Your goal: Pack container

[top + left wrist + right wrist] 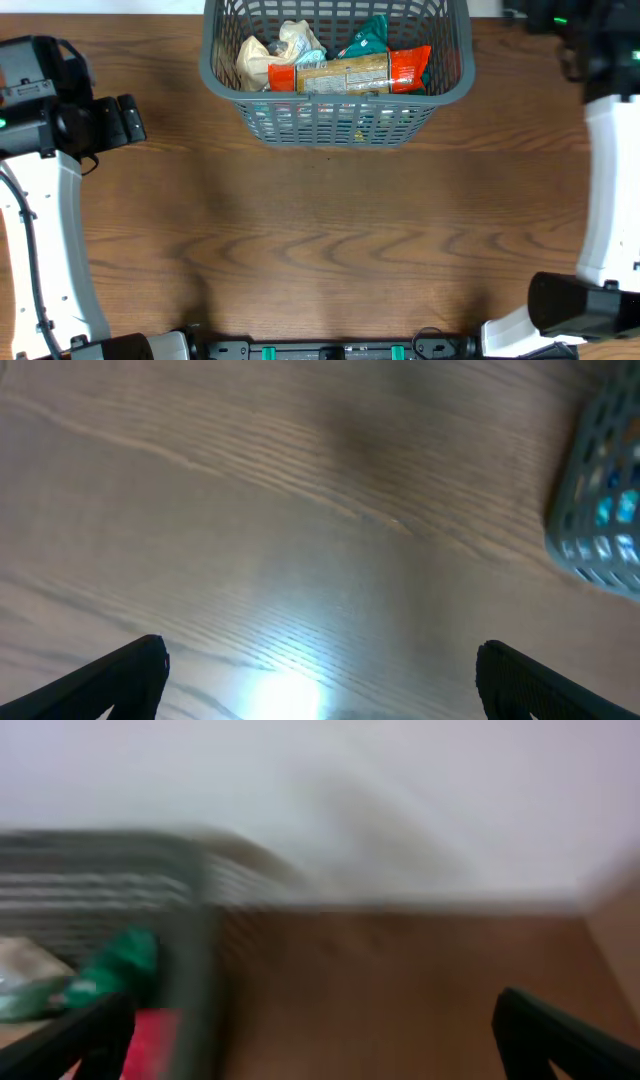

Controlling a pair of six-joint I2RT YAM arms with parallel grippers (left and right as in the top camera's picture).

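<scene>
At the far edge of the tabletop [320, 250], dead centre, sits the container [335, 125]. It's already loaded: a long orange packet [350, 70] lies across the top, a teal packet [370, 35] is behind it and some pale packets [270, 50] are bunched on the left. No packet shows outside it, so I'd guess the packing is about done.

What could go wrong from here, imo:
- The right wrist view is badly smeared, and the container's wall sits close beside the right tool [312, 1005]. If that arm swings sideways at that height, a finger could clip the rim and shove or tip the whole thing. It's light slotted plastic, so it probably slides easily on the wood.
- The orange packet rides high on the pile, about level with the rim. A bump to the container could send it sliding over the edge.
- The container is right at the back edge of the overhead picture, so a push away from the arms could take it partly out of view.

Now the tools. The right one is spread wide, with a finger in each bottom corner of its own view and nothing between them. It's released, gripping nothing, and I can't see it touching the container. The left tool [320, 660] is the same: fully spread and empty, hanging over bare wood at the left side, well apart from the container, which only peeks in at the right of its view.
</scene>
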